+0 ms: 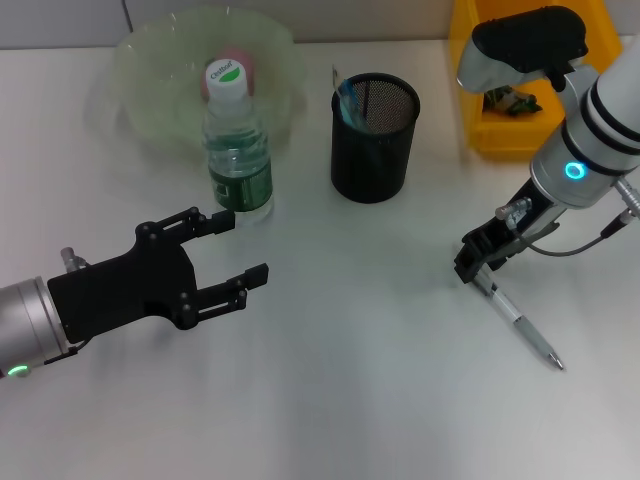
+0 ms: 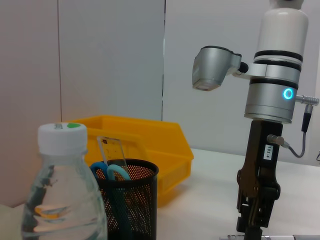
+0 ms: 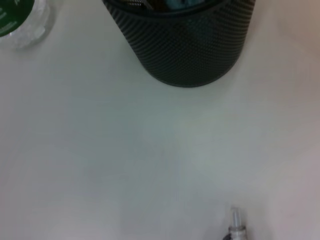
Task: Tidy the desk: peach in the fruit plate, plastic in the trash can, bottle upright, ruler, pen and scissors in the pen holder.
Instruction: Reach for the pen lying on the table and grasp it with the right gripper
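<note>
Step in hand, by judgement: pen pickup, last item for the pen holder. Right gripper (image 1: 478,270) lowered onto the upper end of the pen (image 1: 523,325), which lies flat on the bench (image 1: 350,400) to the right of the pen holder (image 1: 373,140). Jaws at the pen's end; whether clenched on it or only straddling it, cannot tell. Next move calls for a confirmed grip, a lift clear of the bench, then a carry over the holder's rim and a near-vertical drop.

Left gripper (image 1: 238,250) idle well above the bench, jaws released, just in front of the bottle (image 1: 236,150).

Containers:
- Pen holder: black mesh, upright; blue-handled scissors (image 2: 111,171) and clear ruler (image 2: 114,150) inside.
- Fruit plate (image 1: 150,70): clear, at rear left; pink peach (image 1: 243,62) inside, partly hidden behind the bottle cap.
- Yellow bin (image 1: 480,130): at rear right; small dark scrap (image 1: 512,100) inside, presumably the plastic.
- Bottle: upright, capped.
</note>
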Robot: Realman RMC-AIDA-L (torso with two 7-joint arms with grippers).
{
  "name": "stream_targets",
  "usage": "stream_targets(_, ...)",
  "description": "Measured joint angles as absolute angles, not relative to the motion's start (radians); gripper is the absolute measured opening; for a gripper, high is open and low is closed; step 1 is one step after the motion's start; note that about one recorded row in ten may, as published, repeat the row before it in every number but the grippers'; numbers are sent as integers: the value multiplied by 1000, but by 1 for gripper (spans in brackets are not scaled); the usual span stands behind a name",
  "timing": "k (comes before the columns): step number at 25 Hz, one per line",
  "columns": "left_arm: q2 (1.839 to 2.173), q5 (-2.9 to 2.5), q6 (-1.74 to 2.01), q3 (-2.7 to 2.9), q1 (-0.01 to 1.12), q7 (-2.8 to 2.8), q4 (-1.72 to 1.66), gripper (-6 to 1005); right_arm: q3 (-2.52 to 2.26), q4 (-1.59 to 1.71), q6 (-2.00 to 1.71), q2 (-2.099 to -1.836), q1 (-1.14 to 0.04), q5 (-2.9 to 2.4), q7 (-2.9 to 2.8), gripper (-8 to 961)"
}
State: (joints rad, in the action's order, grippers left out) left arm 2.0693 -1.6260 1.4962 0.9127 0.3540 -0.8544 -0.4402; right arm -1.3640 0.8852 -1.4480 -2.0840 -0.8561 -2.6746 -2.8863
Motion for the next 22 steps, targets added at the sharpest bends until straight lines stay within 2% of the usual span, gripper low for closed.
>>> stream_targets(17, 2069, -1626, 1493, 913, 354, -854, -440, 752, -1365, 856, -1425, -2086, -862, -2675, -2886, 413)
stream_targets(22, 2069, -1626, 1491, 913, 354, -854, -440, 752, -1367, 855, -1423, -2086, -864, -2675, -2884, 383)
